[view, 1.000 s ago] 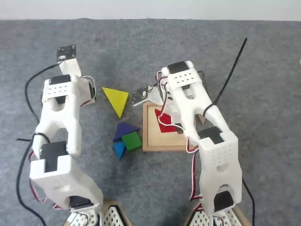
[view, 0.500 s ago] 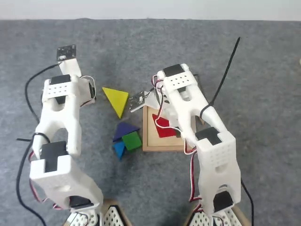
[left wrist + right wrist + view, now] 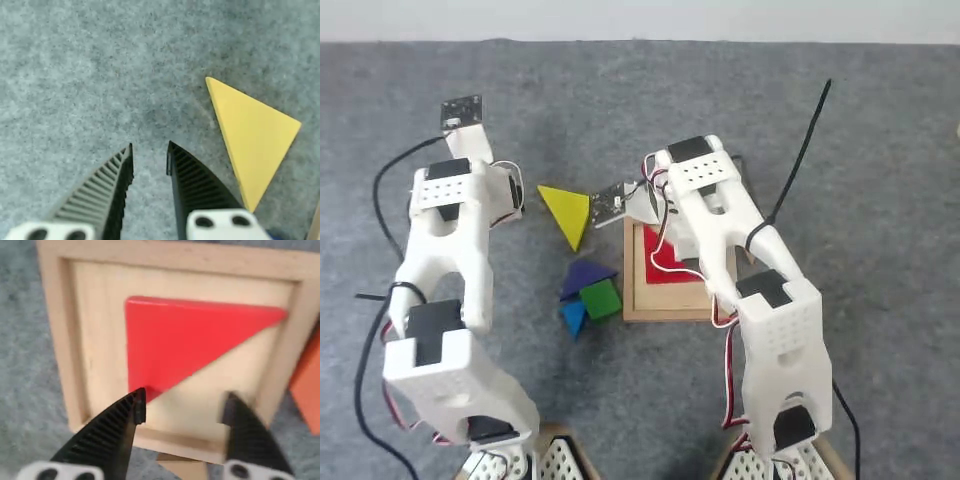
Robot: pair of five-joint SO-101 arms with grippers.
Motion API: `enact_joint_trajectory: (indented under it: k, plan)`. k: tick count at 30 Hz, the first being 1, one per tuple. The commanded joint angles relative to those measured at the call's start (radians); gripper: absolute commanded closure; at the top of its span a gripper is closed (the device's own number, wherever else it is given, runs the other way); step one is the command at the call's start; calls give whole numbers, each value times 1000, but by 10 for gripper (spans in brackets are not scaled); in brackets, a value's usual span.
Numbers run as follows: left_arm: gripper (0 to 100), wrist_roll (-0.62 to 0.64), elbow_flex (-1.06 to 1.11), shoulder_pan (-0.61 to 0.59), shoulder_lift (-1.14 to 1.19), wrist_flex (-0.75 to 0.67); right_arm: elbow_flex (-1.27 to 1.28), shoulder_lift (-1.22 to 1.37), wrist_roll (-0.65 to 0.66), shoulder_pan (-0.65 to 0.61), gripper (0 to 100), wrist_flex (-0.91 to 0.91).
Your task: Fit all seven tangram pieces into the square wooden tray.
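The square wooden tray (image 3: 632, 300) lies right of centre, with a red triangle (image 3: 660, 262) lying in it. My right gripper (image 3: 185, 402) hangs open over the tray (image 3: 52, 340), and the red triangle (image 3: 175, 337) lies below its fingertips, not gripped. An orange piece (image 3: 306, 385) lies just outside the tray's rim. A yellow triangle (image 3: 566, 212) rests on the mat between the arms. My left gripper (image 3: 149, 149) is open just above bare mat, beside the yellow triangle (image 3: 250, 132). A purple triangle (image 3: 586, 274), a green square (image 3: 602, 298) and a blue triangle (image 3: 573, 317) cluster left of the tray.
Grey felt mat (image 3: 880, 150) covers the table. The right arm (image 3: 720, 230) hides much of the tray. A black cable (image 3: 800, 160) rises beside it. The left arm (image 3: 445, 240) stands along the left side.
The right arm's wrist has swung a little to the left over the tray, and the red triangle sits slightly further left. The left arm has not moved.
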Motion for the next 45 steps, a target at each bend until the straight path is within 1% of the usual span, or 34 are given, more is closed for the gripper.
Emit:
enact_joint_trajectory:
  k: [1,4,8,14,18,21,23,26,28,30,31,34,35,37,39,41,43,45]
  plan:
    - [889,-8,-38,3,-11,12,-15,-28,-9,4,641,-47]
    - [889,-8,-38,5,-11,12,-83,-25,-84,19,637,-45]
    - [889,-8,-38,5,-11,12,-137,-28,-147,18,637,97]
    - [889,-8,-38,5,-11,12,-137,-27,-302,48,637,38]
    - [889,-8,-38,5,-11,12,-89,-15,-307,31,637,88]
    - [889,-8,-38,5,-11,12,-20,-35,-313,2,637,79]
    - [889,-8,-38,5,-11,11,-6,-79,-353,2,637,45]
    - [889,-8,-38,5,-11,11,-3,-206,-471,21,637,-13]
    - [889,-9,-38,5,-11,12,-3,-315,-546,36,637,-16]
    - [888,-12,-45,8,-12,25,15,-435,-631,76,637,-21]
    - [887,-15,-68,23,-14,57,41,-499,-672,105,637,-25]
    - [887,-89,-197,106,-54,270,210,-708,-767,203,637,-73]
    - [887,-121,-239,153,-74,336,302,-788,-790,240,637,-113]
    - [887,-199,-294,252,-114,419,552,-949,-807,289,637,-220]
    - [885,-288,-309,359,-140,446,850,-1124,-806,323,637,-358]
    - [883,-333,-308,442,-143,446,1126,-1280,-806,366,637,-492]
    - [855,-344,-308,491,-117,443,1332,-1415,-804,400,637,-588]
    - [791,-354,-308,511,-69,433,1462,-1515,-804,412,637,-610]
